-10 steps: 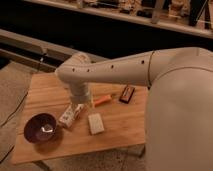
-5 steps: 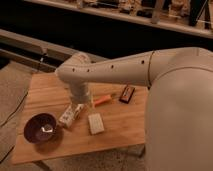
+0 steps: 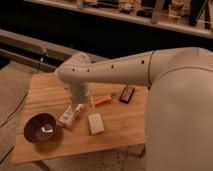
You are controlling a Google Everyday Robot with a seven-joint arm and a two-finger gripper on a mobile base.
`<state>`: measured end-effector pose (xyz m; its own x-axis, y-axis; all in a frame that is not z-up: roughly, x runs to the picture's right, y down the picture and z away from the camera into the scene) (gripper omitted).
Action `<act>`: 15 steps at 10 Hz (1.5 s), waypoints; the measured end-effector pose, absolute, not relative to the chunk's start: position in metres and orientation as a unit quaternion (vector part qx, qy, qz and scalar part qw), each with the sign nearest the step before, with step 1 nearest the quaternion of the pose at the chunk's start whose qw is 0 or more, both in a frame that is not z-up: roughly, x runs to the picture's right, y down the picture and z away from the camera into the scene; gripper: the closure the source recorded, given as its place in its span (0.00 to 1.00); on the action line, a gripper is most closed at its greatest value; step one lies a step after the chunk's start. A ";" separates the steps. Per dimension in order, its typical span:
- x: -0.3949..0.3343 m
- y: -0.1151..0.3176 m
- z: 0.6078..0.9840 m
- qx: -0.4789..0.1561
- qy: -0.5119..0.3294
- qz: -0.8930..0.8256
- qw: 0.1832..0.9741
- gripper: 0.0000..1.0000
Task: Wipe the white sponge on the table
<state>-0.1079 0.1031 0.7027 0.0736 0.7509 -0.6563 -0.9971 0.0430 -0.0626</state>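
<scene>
The white sponge lies flat on the wooden table, near its front middle. My arm reaches in from the right, bends above the table's middle and points down. My gripper is at the arm's lower end, well above the table. It is a little behind and to the left of the sponge, close to a white carton-like bottle. The gripper is apart from the sponge.
A dark bowl stands at the front left of the table. An orange item and a dark flat packet lie behind the sponge toward the right. My large white arm covers the table's right side.
</scene>
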 end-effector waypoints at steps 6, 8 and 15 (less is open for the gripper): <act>-0.108 0.103 0.703 -0.264 0.233 0.639 0.683 0.35; -0.108 0.103 0.703 -0.264 0.233 0.639 0.683 0.35; -0.100 0.105 0.697 -0.264 0.234 0.632 0.690 0.35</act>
<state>-0.1003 0.1048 0.6971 0.0928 0.7484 -0.6568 -0.9956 0.0622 -0.0698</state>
